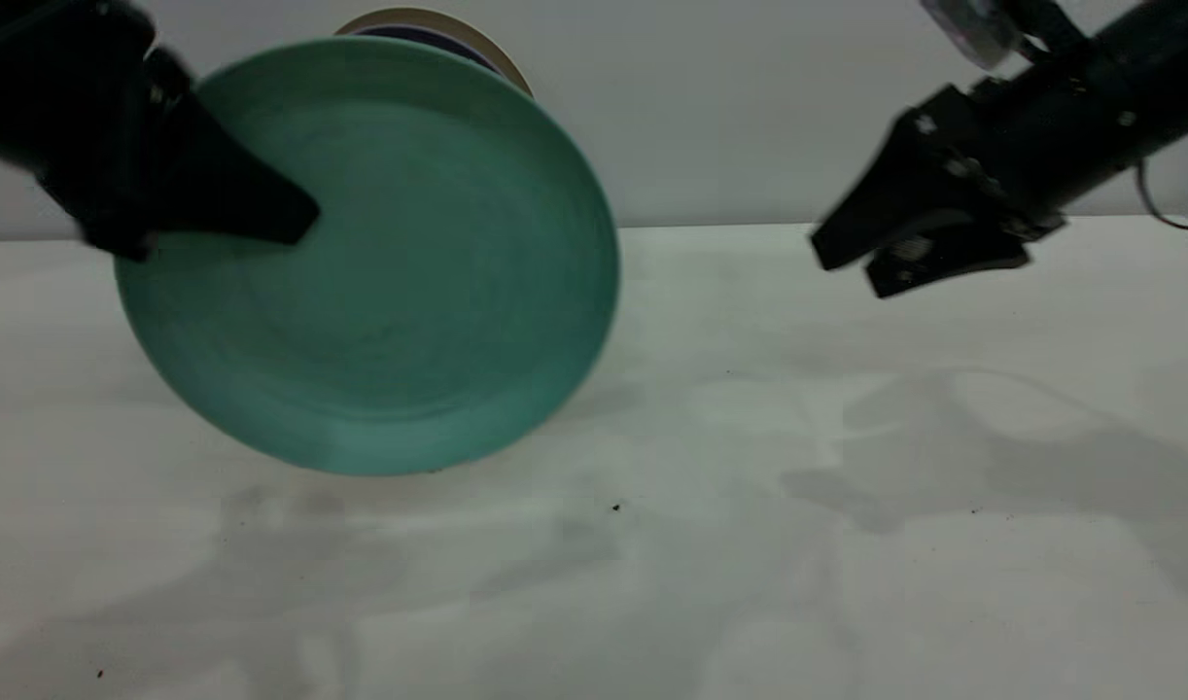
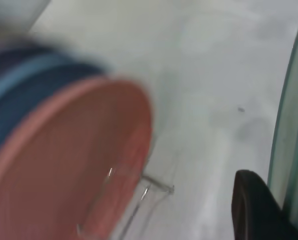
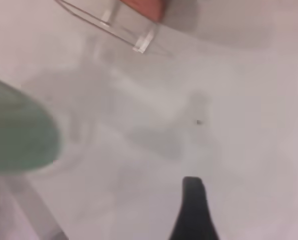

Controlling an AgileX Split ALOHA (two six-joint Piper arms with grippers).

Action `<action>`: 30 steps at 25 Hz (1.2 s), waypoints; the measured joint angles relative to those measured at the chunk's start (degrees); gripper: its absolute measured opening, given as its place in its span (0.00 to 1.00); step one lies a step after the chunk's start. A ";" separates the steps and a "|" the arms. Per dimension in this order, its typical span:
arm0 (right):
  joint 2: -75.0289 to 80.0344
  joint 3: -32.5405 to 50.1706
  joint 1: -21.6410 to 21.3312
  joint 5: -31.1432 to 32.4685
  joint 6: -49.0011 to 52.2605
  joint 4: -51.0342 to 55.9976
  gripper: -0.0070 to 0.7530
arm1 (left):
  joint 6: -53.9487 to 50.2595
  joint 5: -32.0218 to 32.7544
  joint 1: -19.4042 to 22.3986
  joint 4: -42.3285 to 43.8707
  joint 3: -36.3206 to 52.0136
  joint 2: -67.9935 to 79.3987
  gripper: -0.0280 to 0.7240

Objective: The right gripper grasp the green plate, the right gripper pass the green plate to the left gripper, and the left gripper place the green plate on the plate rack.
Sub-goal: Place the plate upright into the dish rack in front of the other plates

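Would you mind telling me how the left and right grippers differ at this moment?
The left gripper is shut on the green plate, gripping it near its rim and holding it tilted above the table; the right gripper holds nothing, its jaws apart. The left one touches the plate, while the right one hangs clear of it. Both are black and wedge-shaped.

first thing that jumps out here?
The green plate, held up on edge above the white table at the exterior view's left, clamped at its rim by the left gripper. The right gripper hangs empty at the right, jaws apart. The left wrist view shows a pink plate and blue plates standing in the plate rack.
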 joint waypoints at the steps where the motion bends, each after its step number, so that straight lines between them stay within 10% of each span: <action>1: 0.00 0.00 -0.47 -0.19 0.41 -0.90 0.79 | 0.89 2.44 0.00 3.78 -1.64 0.00 0.23; 13: 0.00 0.00 -1.93 -4.96 0.93 -4.72 0.75 | -3.38 4.16 0.00 32.27 -13.58 0.05 0.23; 30: 0.00 0.00 -1.93 -6.42 0.93 -5.22 0.75 | -2.83 -9.60 0.00 28.03 -13.63 3.46 0.23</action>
